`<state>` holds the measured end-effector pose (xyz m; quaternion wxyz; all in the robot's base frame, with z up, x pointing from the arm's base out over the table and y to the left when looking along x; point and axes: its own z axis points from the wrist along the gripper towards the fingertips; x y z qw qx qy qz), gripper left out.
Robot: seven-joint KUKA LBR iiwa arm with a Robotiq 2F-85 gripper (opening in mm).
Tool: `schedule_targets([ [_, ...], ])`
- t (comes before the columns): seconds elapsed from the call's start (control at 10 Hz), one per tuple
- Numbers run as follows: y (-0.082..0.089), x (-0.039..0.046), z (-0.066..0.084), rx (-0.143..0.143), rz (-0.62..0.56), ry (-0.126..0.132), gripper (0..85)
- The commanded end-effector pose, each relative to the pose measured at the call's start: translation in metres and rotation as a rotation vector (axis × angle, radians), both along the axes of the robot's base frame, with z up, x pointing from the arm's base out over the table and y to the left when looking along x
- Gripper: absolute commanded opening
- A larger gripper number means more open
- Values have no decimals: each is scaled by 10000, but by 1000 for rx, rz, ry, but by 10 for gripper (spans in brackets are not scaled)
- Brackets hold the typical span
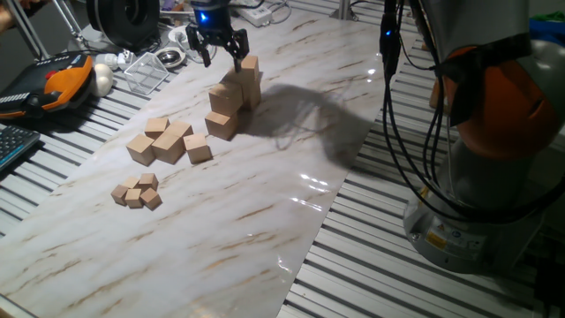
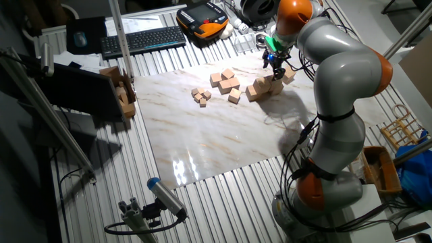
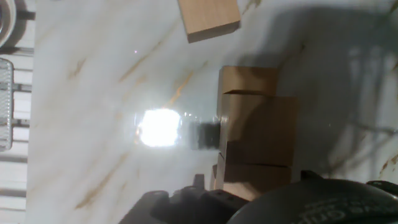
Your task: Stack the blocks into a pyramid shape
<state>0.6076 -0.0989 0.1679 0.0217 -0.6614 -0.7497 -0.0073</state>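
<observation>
So the blocks are bunched up in a stepped pile toward the far end of the marble-look worktop, with one more big cube sitting on the surface just in front of the pile. The topmost block is the high point of the stack. The hand hangs right above and slightly to the left of that top block, fingers spread apart and nothing between them as far as I can tell; one fingertip looks very close to the top block, but I can't say if it's touching. From the hand view you look straight down on the pile, plus a loose block off by itself. Further out there's a cluster of medium wooden cubes, then a bunch of tiny cubes nearer the front edge. A keyboard sits off the marble sheet.
</observation>
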Motion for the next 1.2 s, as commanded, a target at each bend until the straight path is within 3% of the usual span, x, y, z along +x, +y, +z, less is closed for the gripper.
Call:
schedule_targets([
  [0.0,-15,6,6,6,8,1,170],
  [0.1,-90,32,29,13,30,2,0],
  [0.2,-154,53,42,1,47,6,0],
  [0.4,-243,70,52,-54,66,0,0],
  [0.6,-520,98,201,-31,98,-3,0],
  [0.7,-645,94,246,-36,112,-7,0],
  [0.8,-750,77,225,-46,124,-19,0],
  [1.1,-1059,60,-49,-42,148,-61,0],
])
